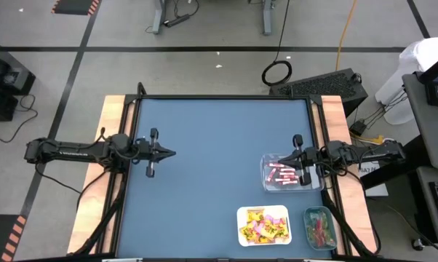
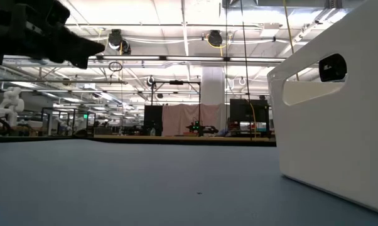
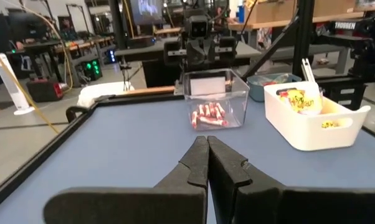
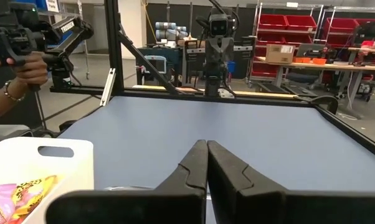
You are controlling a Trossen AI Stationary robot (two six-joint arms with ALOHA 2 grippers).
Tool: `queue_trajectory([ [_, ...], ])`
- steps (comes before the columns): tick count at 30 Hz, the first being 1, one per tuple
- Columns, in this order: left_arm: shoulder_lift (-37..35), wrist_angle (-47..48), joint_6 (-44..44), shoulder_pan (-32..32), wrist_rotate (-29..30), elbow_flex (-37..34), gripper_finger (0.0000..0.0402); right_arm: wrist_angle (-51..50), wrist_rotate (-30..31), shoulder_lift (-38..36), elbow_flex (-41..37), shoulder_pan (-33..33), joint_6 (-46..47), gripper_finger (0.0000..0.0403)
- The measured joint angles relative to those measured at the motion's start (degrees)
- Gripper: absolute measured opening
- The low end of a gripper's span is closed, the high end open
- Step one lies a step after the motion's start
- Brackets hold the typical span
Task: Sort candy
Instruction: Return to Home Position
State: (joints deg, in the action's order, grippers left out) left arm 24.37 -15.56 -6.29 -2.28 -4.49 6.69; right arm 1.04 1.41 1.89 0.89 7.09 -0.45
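A: How did the left gripper [image 3: 207, 142] look from where you stood?

B: Its two dark fingers were pressed together with nothing between them. It hung above the blue bench [image 1: 219, 138] on the left side, pointing across at the other arm.

A: And the right gripper [image 4: 207, 146]?

B: Same story: fingers pressed together, holding nothing. It was over at the right side of the bench, above one edge of the clear tray [image 1: 265, 182], and it pointed back toward the left arm.

A: Where was the candy?

B: All of it was in trays on the right half, well apart from the left gripper. The pink-red sticks [image 1: 281, 175] lay in a small heap in the clear tray. Nearer the front edge stood a white tray [image 1: 264, 209] full of the yellow packets [image 1: 263, 227] with pink marks. Just beside that, right in the corner, a blue-tinted tray [image 1: 319, 209] held the green pieces [image 1: 318, 231], with some reddish ones mixed in.

A: Any loose pieces on the bench?

B: I couldn't make out any on the blue surface between the arms.

A: Was anyone nearby?

B: Beyond a bench corner, a person's hand [image 4: 27, 67] was wrapped around a dark handle [image 4: 16, 40].
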Motion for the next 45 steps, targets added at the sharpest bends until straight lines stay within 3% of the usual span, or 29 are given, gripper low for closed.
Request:
queue_trajectory([
  [6,-2.63,-3.66,0.01,0.0,1.56,-5.03,0.0004,0.0,-0.02,0.0,0.0,0.0,0.01,0.0],
  [11,-4.89,-2.64,0.01,0.0,2.23,-5.08,0.0004,0.0,-0.02,0.0,0.0,0.02,0.02,0.0],
  [22,-9.66,3.33,0.01,0.0,2.97,-5.08,0.0004,0.0,-0.02,0.0,0.0,0.02,0.02,0.0],
  [28,-12.63,7.61,0.03,-0.04,6.52,-5.08,0.0004,0.0,-0.02,0.0,0.0,0.0,0.02,0.0],
  [45,-24.34,17.76,1.08,0.0,6.86,-4.88,0.0004,0.0,-0.01,0.02,-0.02,0.02,0.02,0.0],
])
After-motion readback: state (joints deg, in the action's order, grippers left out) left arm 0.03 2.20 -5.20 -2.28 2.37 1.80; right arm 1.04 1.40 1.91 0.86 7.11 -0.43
